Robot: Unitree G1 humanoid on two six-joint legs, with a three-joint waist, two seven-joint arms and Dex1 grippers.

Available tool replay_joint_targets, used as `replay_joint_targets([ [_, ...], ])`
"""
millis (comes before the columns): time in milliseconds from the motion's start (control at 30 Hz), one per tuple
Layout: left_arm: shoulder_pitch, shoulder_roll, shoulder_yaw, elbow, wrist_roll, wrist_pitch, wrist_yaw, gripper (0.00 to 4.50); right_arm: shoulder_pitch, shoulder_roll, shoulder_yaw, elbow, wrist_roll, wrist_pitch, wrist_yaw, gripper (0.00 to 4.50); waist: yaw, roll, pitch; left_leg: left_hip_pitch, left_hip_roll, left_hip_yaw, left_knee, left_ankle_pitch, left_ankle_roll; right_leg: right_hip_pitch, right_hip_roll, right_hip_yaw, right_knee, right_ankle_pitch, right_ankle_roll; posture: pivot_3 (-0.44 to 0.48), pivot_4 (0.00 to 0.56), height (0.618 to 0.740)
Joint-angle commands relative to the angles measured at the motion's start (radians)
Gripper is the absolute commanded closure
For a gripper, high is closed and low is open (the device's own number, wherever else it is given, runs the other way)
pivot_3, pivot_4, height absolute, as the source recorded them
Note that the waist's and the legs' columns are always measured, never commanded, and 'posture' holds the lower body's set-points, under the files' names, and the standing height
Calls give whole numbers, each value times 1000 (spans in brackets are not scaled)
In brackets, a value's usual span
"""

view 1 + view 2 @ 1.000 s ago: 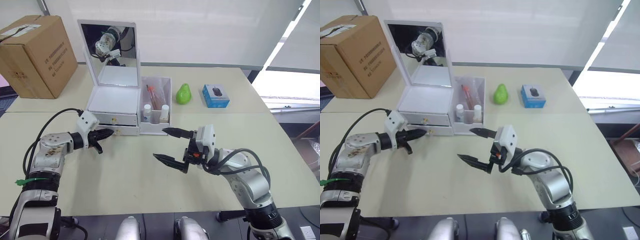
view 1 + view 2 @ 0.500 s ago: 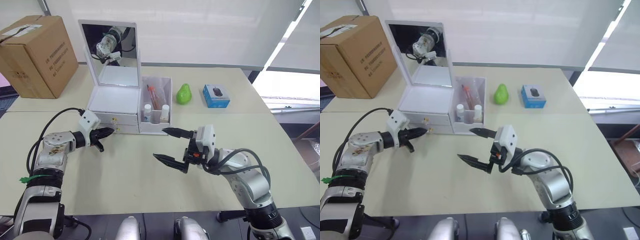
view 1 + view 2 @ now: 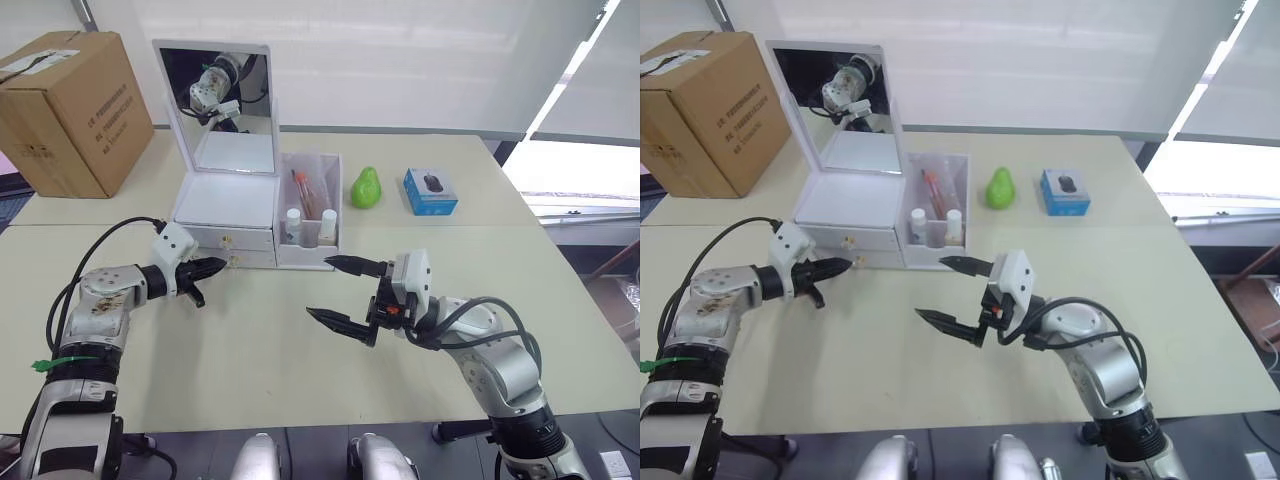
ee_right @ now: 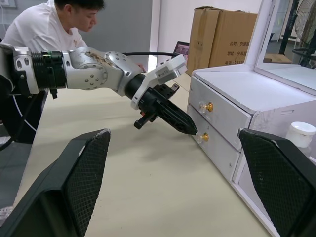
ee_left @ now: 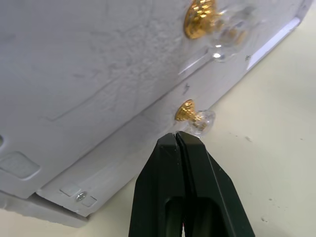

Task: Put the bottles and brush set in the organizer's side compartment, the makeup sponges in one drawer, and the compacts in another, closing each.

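From the left eye, the white organizer point(image 3: 225, 215) is sitting near the far-left part of the table point(image 3: 300, 370), its mirror lid point(image 3: 217, 105) standing upright and both drawers pushed in. The side compartment point(image 3: 312, 215) is holding two white-capped bottles point(image 3: 328, 226) at the front and the brush set point(image 3: 303, 192) leaning behind them; how deep the packet is reaching is hard to make out through the cloudy wall. The left gripper point(image 3: 212, 268) is pointing at the lower drawer's front, fingers pressed together. The right gripper point(image 3: 340, 290) is hovering over bare tabletop in front of the compartment, fingers spread wide with nothing between them. A wide stretch of open table is lying between both arms and the near edge.

From the right eye, a cardboard box point(image 3: 702, 110) is standing at the far left, cut off by the frame's edge; a green pear point(image 3: 999, 188) and a small blue box point(image 3: 1065, 192) are sitting to the right of the organizer, the pear close beside it.

In the left wrist view, the shut fingertips point(image 5: 177, 143) are sitting just beside the lower gold knob point(image 5: 190, 113) — touching or not, I cannot tell. The upper knob point(image 5: 200, 22) is partly cut off.

In the right wrist view, the left gripper's tip is meeting the lower knob point(image 4: 203, 137), and a person point(image 4: 49, 24) is sitting beyond the table's far edge.
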Motion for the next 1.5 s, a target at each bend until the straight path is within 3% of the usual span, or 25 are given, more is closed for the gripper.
replay_joint_targets([
  [33, 80, 93, 131, -155, -129, 97, -74, 4436, 0, -24, -41, -46, 23, 11, -2, 0, -4, 1, 1, 0, 0, 0, 0, 0, 0, 0, 0, 0, 0, 0, 0, 0, 150, 729],
  [133, 200, 178, 264, -248, -233, 171, -144, 4436, 14, -70, -105, -54, 46, 23, -2, 0, -10, 4, 3, 1, 1, 0, -2, 0, 0, 0, 1, 0, 0, -1, -1, 0, 150, 729],
  [233, 312, 257, 398, -282, -290, 228, -186, 3829, 43, -141, -201, -47, 72, 33, 7, 0, -6, 6, 4, 2, 1, 1, -2, 0, 0, 0, -2, -1, -1, -4, -7, 0, 150, 729],
  [400, 467, 349, 593, -225, -281, 220, -217, 2256, 128, -282, -392, 6, 94, 32, 52, 0, 10, 7, 5, 4, 1, 7, -4, -1, -1, -3, -7, -2, -3, -6, -7, 0, 150, 729],
  [633, 631, 352, 730, -74, -209, 105, -199, 6, 281, -393, -630, 181, 74, -33, 133, 0, 11, 7, 5, 5, 1, 13, -6, -1, -2, -3, -11, -4, -3, -6, -7, 0, 150, 729],
  [800, 660, 354, 746, 15, -188, 22, -181, 6, 336, -414, -696, 333, 44, -115, 178, 0, 6, 6, 5, 6, 1, 17, -6, -2, -2, -4, -12, -3, -4, -7, -6, 0, 150, 729],
  [933, 634, 350, 731, -7, -219, 61, -168, 6, 328, -412, -698, 399, 30, -153, 186, 0, 7, 6, 6, 6, 1, 21, -7, -8, -12, -4, -18, -5, -3, -7, -6, 0, 150, 729],
  [1500, 580, 345, 677, -5, -222, 67, -145, 6, 305, -404, -675, 377, 30, -142, 162, 0, 5, 7, 6, 6, 1, 24, -7, -7, -12, -3, -18, -5, -3, -7, -5, 0, 150, 729],
])
